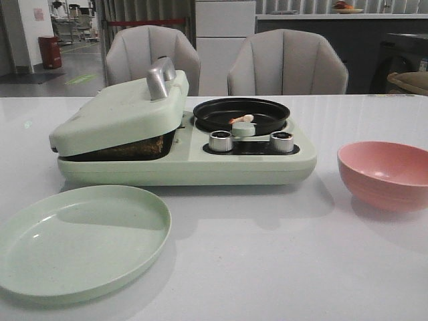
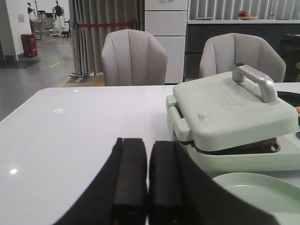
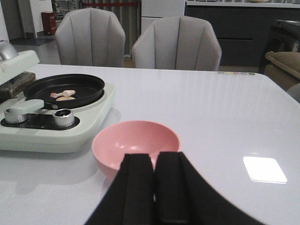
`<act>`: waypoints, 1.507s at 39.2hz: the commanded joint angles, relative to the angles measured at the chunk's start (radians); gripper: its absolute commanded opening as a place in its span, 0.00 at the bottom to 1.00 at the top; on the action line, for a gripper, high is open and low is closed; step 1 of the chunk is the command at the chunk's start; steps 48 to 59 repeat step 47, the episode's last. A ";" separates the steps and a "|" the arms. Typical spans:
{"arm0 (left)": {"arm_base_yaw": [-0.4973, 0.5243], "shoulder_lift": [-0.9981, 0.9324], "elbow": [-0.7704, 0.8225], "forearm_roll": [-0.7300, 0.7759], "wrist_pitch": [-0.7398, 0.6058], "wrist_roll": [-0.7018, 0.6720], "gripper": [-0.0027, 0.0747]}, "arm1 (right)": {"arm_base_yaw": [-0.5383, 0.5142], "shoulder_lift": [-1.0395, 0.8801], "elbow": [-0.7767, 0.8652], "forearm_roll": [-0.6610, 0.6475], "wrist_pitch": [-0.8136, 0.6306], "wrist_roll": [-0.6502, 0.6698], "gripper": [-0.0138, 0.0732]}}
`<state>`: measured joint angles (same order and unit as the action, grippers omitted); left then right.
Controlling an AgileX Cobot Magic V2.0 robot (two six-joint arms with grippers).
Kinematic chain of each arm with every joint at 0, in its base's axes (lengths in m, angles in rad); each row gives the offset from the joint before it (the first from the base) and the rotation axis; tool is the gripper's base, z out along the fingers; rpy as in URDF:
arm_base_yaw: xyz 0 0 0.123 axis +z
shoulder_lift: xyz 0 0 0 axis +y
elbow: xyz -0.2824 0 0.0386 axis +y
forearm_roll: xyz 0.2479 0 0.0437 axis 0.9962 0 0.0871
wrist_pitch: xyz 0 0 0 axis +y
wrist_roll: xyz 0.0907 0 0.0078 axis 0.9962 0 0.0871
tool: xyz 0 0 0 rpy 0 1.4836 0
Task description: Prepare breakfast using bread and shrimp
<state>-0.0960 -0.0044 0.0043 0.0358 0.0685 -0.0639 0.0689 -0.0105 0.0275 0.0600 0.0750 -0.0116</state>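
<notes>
A: What does the front view give us?
B: A pale green breakfast maker sits on the white table. Its lid rests tilted over the bread, a dark brown edge showing in the gap. The shrimp lies in the black pan on the right half, above two silver knobs. A green plate lies in front on the left, a pink bowl well apart on the right. No arm shows here.

A: And the left wrist view?
B: The left gripper hovers above the table, its black fingers nearly together with nothing between them. The lid with its silver handle is beyond, and a sliver of bread shows beneath it.

A: Right wrist?
B: The right gripper has its pads pressed close, holding nothing, well short of the bowl. The shrimp, pale with an orange end, lies in the pan.
</notes>
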 commanded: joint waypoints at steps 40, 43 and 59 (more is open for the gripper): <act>-0.005 -0.015 0.022 0.000 -0.077 -0.014 0.19 | -0.010 -0.022 -0.017 0.006 -0.165 0.000 0.32; -0.005 -0.015 0.022 0.000 -0.077 -0.014 0.19 | -0.010 -0.022 -0.017 0.006 -0.165 0.000 0.32; -0.005 -0.015 0.022 0.000 -0.077 -0.014 0.19 | -0.010 -0.022 -0.017 0.006 -0.165 0.000 0.32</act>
